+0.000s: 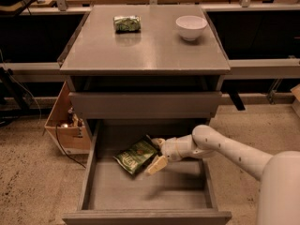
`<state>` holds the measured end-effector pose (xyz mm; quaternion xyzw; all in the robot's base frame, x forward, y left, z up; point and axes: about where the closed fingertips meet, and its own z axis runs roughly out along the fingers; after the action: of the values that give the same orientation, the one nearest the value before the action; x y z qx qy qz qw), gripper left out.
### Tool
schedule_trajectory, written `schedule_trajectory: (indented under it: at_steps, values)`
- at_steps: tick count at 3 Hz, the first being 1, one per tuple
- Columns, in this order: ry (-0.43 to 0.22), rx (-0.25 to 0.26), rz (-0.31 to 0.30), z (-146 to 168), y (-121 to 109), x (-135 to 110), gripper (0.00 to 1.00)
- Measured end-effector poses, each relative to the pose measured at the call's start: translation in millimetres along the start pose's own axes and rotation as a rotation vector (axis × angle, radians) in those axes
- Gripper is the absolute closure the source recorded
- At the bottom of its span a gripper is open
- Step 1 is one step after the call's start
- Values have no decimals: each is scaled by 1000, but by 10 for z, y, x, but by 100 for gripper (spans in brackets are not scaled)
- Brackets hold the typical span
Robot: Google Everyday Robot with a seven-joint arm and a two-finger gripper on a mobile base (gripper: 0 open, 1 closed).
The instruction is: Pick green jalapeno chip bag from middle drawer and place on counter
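**Inspector:** Begin with the largest item.

**Assistant:** The counter [145, 46], a grey, slightly glossy top, spans the full width of the cabinet. Below it a shallower drawer front [145, 104] sits closed.

**Inspector:** And the middle drawer [145, 191]?

**Assistant:** It is pulled well out toward the camera, with the floor and both side walls exposed. The robot arm [234, 151], pale and jointed, enters from the right and reaches over the right wall into the drawer. An open box [65, 125] stands on the floor just left of the cabinet.

**Inspector:** Location of the green jalapeno chip bag [136, 156]?

**Assistant:** It is inside the middle drawer, toward the rear and left of centre, lying tilted with its label face up.

**Inspector:** Gripper condition?

**Assistant:** The gripper [151, 156] is at the bag's right edge, low in the drawer. Its two fingers are spread apart, one behind that edge and one in front. Whether either finger touches the foil cannot be determined.

**Inspector:** Smaller items?

**Assistant:** There are two, both on the counter. A white bowl [191, 27] stands upright at the rear right. A rolled green packet [127, 23] lies at the rear, left of centre, well apart from the bowl.
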<state>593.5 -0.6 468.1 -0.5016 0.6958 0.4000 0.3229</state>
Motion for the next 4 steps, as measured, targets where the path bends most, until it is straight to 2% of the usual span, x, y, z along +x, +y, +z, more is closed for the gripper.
schedule_trajectory:
  at_steps: [2, 3, 4]
  values:
    - [-105, 49, 56, 379, -555, 303, 0]
    - [-128, 83, 53, 454, -768, 340, 0]
    - [-120, 121, 41, 517, -910, 390, 18]
